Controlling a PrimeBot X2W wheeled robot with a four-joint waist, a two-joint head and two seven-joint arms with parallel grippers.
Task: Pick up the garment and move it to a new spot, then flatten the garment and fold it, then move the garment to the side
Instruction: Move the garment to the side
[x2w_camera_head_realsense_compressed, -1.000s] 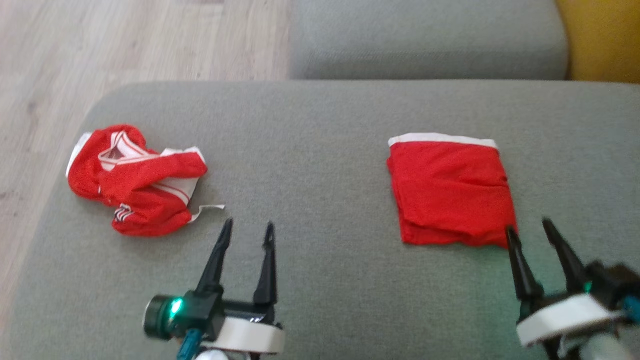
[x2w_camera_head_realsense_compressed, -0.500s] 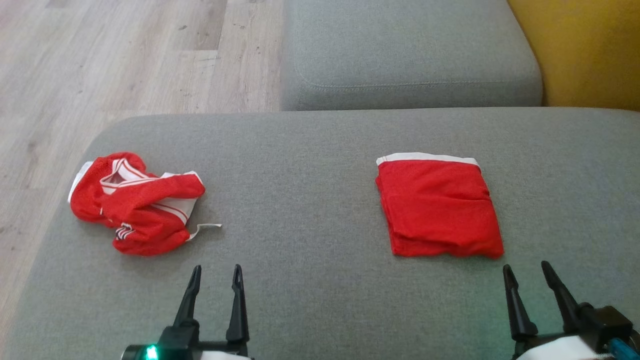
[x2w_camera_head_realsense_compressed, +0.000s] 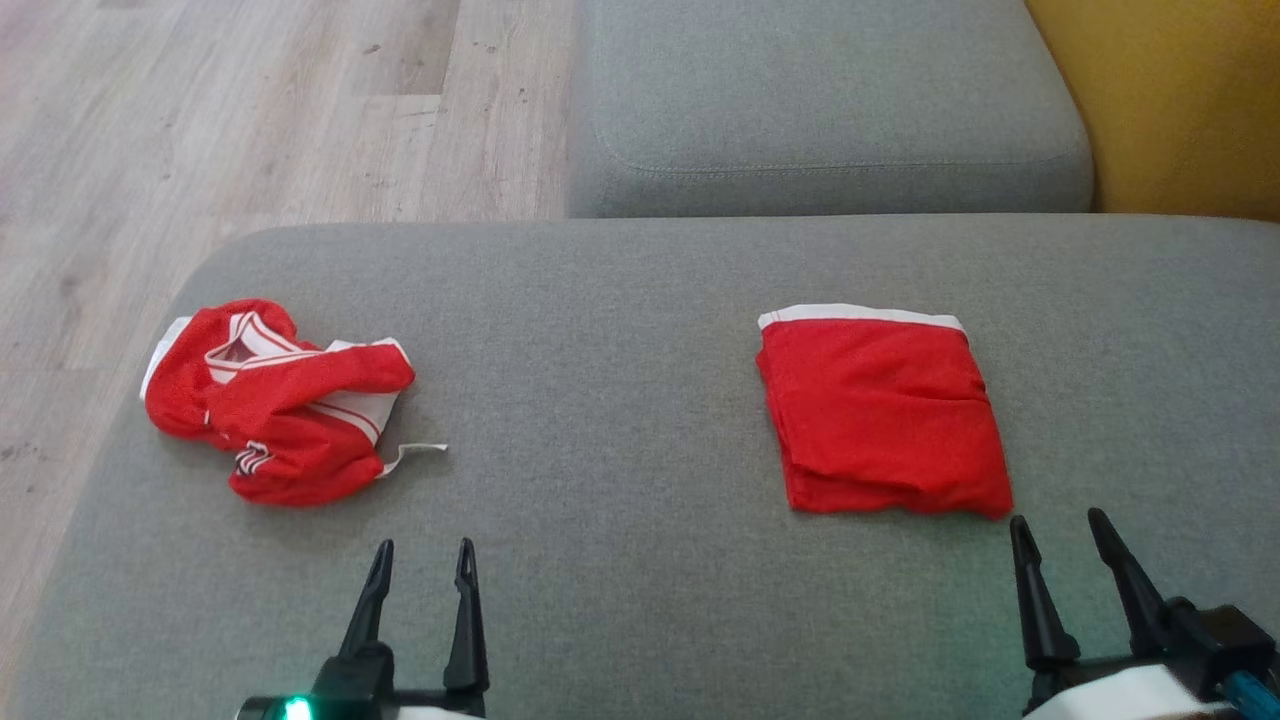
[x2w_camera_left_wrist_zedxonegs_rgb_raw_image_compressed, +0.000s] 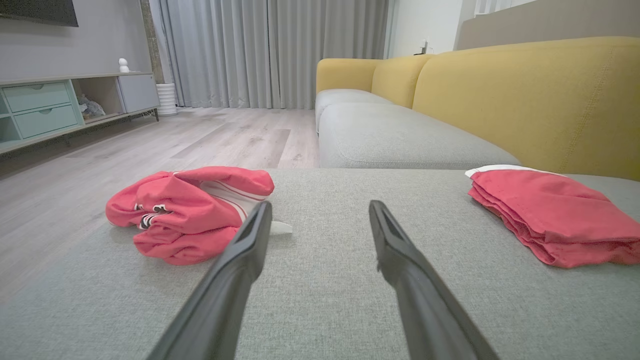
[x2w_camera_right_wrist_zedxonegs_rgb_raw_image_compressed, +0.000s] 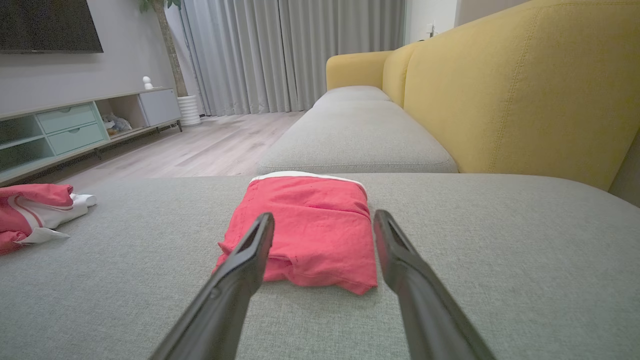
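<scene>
A crumpled red and white garment (x2w_camera_head_realsense_compressed: 275, 400) lies at the left end of the grey sofa cushion (x2w_camera_head_realsense_compressed: 610, 380). A folded red garment (x2w_camera_head_realsense_compressed: 885, 415) with a white band along its far edge lies flat at the right. My left gripper (x2w_camera_head_realsense_compressed: 424, 545) stands open near the front edge, a little to the right of and nearer than the crumpled garment (x2w_camera_left_wrist_zedxonegs_rgb_raw_image_compressed: 190, 212). My right gripper (x2w_camera_head_realsense_compressed: 1056, 517) is open too, its tips just short of the near right corner of the folded garment (x2w_camera_right_wrist_zedxonegs_rgb_raw_image_compressed: 310, 230). Neither left gripper (x2w_camera_left_wrist_zedxonegs_rgb_raw_image_compressed: 320, 205) nor right gripper (x2w_camera_right_wrist_zedxonegs_rgb_raw_image_compressed: 324, 215) holds anything.
A second grey seat cushion (x2w_camera_head_realsense_compressed: 830, 110) adjoins at the back, with the yellow backrest (x2w_camera_head_realsense_compressed: 1170, 100) to the right. Wooden floor (x2w_camera_head_realsense_compressed: 200, 130) drops off beyond the cushion's left and far edges. A low media cabinet (x2w_camera_left_wrist_zedxonegs_rgb_raw_image_compressed: 50, 105) stands across the room.
The head camera has tilted, so the whole picture has shifted down. Both grippers have drawn back toward me; the right one has come away from the folded garment's near corner. Both stay open.
</scene>
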